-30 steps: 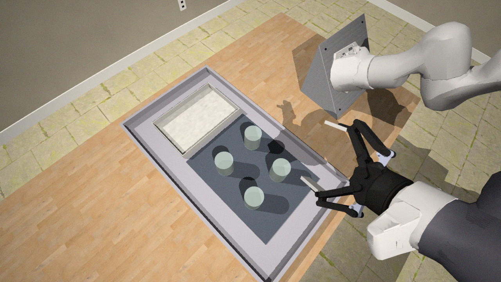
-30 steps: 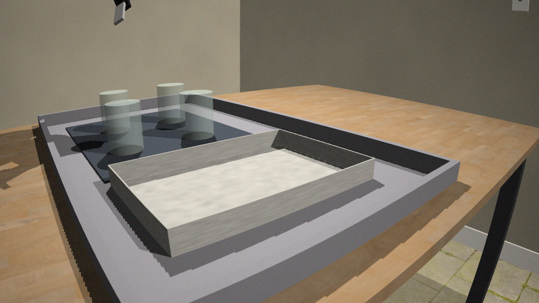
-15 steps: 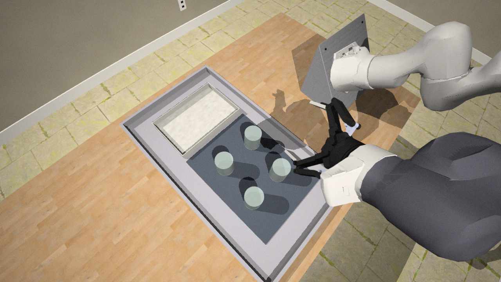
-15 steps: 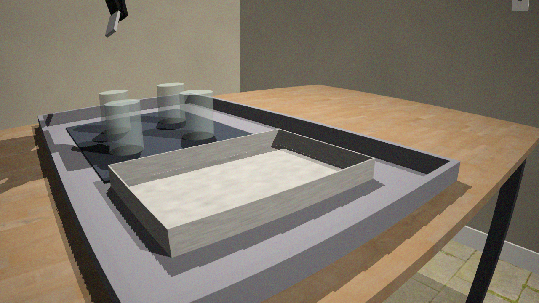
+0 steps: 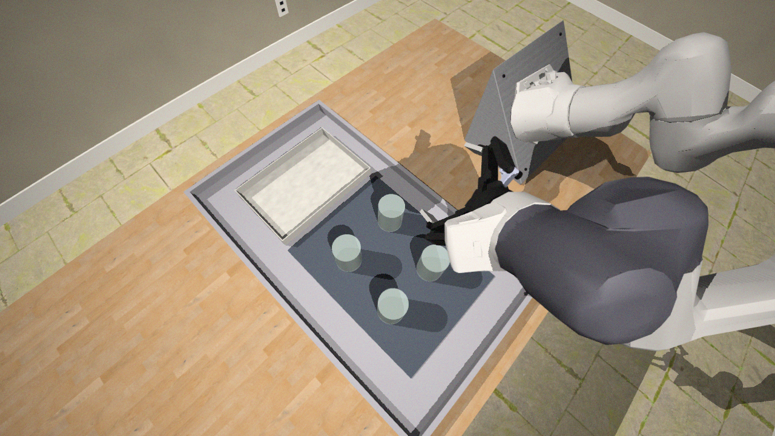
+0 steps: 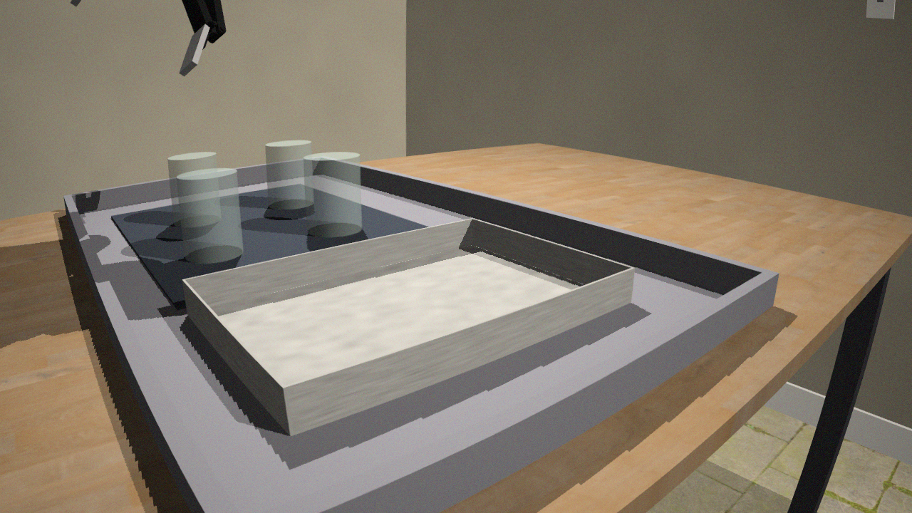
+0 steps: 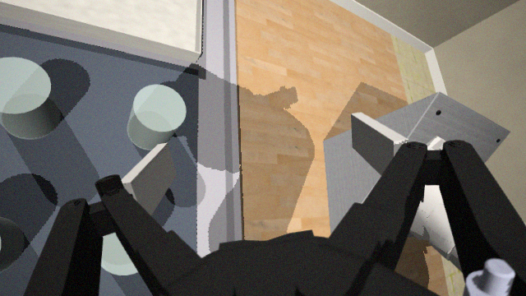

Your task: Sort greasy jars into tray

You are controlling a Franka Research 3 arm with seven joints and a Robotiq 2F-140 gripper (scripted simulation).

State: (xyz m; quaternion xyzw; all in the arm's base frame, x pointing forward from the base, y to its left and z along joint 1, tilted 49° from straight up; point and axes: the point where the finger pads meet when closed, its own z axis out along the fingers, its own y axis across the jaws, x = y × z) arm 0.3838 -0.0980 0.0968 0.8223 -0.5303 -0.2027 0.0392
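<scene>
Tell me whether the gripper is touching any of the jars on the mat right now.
Apart. In the exterior view the open gripper's finger hangs high above the jars, with bare wall between them; the gripper holds nothing.

Bare test room: wooden table [image 6: 638,191], tiled floor [image 5: 81,217], plain walls [image 6: 638,76]
</scene>
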